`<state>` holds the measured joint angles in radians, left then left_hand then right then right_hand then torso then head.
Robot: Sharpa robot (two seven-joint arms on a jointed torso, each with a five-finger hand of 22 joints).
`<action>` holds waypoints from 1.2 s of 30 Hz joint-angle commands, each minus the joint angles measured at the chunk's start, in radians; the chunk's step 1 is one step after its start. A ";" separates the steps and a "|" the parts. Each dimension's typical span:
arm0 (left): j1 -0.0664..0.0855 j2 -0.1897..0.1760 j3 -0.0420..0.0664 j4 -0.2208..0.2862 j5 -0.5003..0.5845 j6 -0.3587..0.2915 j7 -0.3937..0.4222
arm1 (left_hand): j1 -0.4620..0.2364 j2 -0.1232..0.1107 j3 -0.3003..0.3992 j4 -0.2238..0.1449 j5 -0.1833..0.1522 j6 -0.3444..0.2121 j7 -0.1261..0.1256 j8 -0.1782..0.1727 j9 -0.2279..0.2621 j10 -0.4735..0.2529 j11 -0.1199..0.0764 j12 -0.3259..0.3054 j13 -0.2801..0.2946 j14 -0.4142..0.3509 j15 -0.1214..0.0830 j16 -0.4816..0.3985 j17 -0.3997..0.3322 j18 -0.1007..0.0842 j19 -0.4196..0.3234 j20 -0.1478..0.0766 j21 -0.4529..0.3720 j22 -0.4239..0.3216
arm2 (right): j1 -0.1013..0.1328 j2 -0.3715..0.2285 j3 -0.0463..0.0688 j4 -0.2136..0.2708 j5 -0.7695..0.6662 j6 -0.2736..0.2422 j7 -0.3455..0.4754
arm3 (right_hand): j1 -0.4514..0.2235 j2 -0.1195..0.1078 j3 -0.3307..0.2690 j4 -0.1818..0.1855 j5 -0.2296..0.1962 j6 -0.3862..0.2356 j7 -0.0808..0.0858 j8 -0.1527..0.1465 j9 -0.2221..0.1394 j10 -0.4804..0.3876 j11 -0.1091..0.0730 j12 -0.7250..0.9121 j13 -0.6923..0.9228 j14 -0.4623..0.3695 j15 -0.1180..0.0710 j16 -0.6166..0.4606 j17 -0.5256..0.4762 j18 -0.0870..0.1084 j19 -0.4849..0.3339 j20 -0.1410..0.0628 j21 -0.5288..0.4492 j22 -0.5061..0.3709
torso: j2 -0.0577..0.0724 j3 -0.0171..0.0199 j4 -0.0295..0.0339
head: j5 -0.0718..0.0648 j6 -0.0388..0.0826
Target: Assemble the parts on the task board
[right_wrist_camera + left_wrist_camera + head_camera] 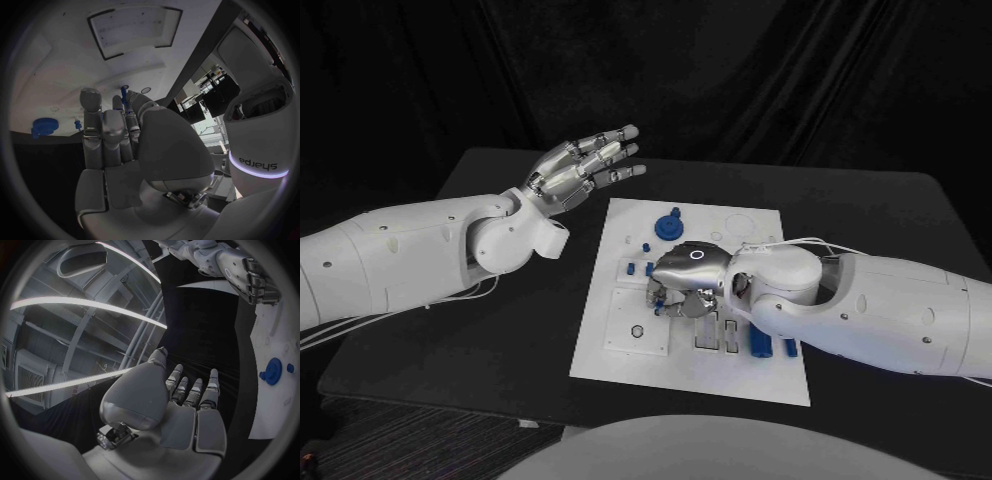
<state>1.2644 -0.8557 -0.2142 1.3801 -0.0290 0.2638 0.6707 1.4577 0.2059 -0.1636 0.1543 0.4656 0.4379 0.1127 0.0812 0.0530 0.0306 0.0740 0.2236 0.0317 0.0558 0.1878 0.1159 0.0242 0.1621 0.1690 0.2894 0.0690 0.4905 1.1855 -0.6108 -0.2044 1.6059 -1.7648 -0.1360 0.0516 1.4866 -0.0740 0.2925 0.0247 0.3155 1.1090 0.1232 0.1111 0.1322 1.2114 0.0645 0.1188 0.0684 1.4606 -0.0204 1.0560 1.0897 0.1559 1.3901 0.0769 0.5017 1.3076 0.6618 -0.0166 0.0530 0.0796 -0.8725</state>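
The white, flat task board (625,335) lies mid-surface on the matte black surface (488,330). The right hand (687,280) rests over its centre, pinching a slim blue part (124,95) in its fingers. A round blue gear (672,224) stands beyond. The left hand (581,165) hovers beside the board, fingers wide, empty.

We note the task board (625,330) as a matt white plate, smooth-faced. Parts, e.g. the blue gear (671,223), look like matt plastic. Table (488,330): black, matt. Left hand (581,165) and right hand (687,285) show silvery, metallic-looking segments; arm shells (401,255) are smooth, slightly glossy white plastic.
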 commanded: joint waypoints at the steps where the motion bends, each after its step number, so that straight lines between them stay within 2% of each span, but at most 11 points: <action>1: -0.002 0.002 0.001 0.000 0.002 0.018 0.001 | 0.000 0.008 0.002 -0.002 0.003 0.009 0.000 0.005 0.001 -0.002 0.008 0.005 0.001 0.001 0.003 0.004 0.001 0.007 0.007 0.002 0.005 -0.001 | -0.006 -0.002 -0.003 0.004 -0.008 0.005 -0.010 | 0.004 -0.007 0.007 0.000 -0.006 -0.002 0.005 -0.005 -0.001 0.005 0.000 0.004 0.002 -0.007 0.002 -0.006 0.000 -0.009 -0.006 0.001 -0.006 0.069 | 0.000 -0.0006 -0.0003 | 0.001 0.000; 36: -0.005 0.005 0.001 -0.006 0.002 0.029 -0.023 | -0.001 0.008 0.002 -0.003 0.002 0.009 0.002 0.006 0.001 -0.002 0.010 0.005 0.001 0.001 0.006 0.005 0.001 0.006 0.008 0.002 0.005 -0.001 | -0.008 0.004 -0.003 0.001 -0.008 0.002 -0.016 | 0.003 -0.010 0.010 -0.002 -0.008 -0.003 0.006 -0.010 -0.003 0.004 0.001 0.000 0.002 -0.013 0.003 -0.011 -0.004 -0.008 -0.013 0.002 -0.017 0.066 | 0.000 -0.0006 -0.0005 | -0.001 0.000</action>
<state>1.2609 -0.8528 -0.2142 1.3731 -0.0292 0.2775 0.6425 1.4577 0.2059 -0.1637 0.1544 0.4656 0.4378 0.1127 0.0812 0.0529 0.0266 0.0773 0.2236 0.0316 0.0558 0.1878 0.1158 0.0240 0.1620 0.1689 0.2894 0.0690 0.4907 1.1825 -0.6084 -0.2051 1.6089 -1.7650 -0.1367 0.0505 1.4866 -0.0740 0.2952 0.0219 0.3117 1.1089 0.1231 0.1074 0.1297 1.2112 0.0649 0.1201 0.0700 1.4569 -0.0168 1.0509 1.0866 0.1560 1.3836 0.0780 0.4877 1.3073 0.6620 -0.0171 0.0525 0.0805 -0.8725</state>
